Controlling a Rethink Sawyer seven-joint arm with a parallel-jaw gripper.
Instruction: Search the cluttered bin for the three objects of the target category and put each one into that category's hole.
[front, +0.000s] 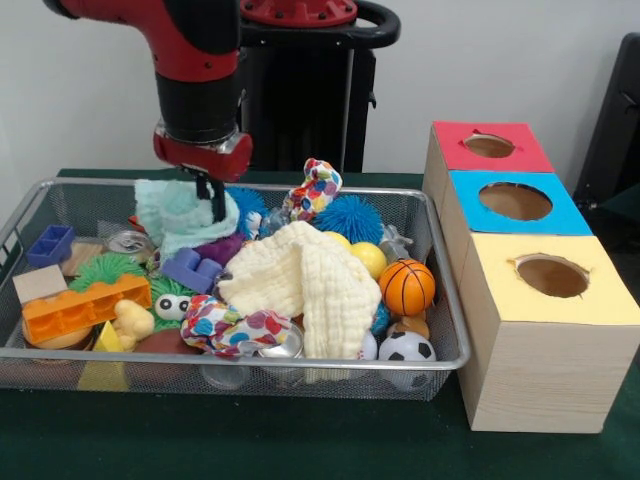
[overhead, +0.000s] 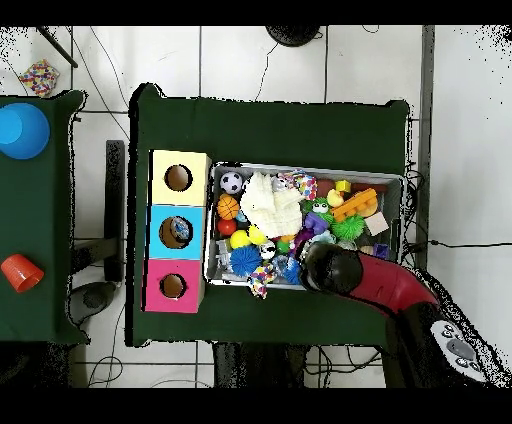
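Observation:
A wire mesh bin holds a jumble of cloths, balls, blocks and cans. My gripper hangs at the bin's back left, its tip down against a mint green cloth. A cream cloth lies in the middle, with patterned cloths behind it and in front. An orange basketball, a soccer ball and a yellow ball sit at the right end. In the overhead view the arm covers the gripper.
Three wooden boxes with holes stand right of the bin: red top, blue top, yellow top. An orange block, purple block and blue spiky ball lie in the bin. Cups stand on a side table.

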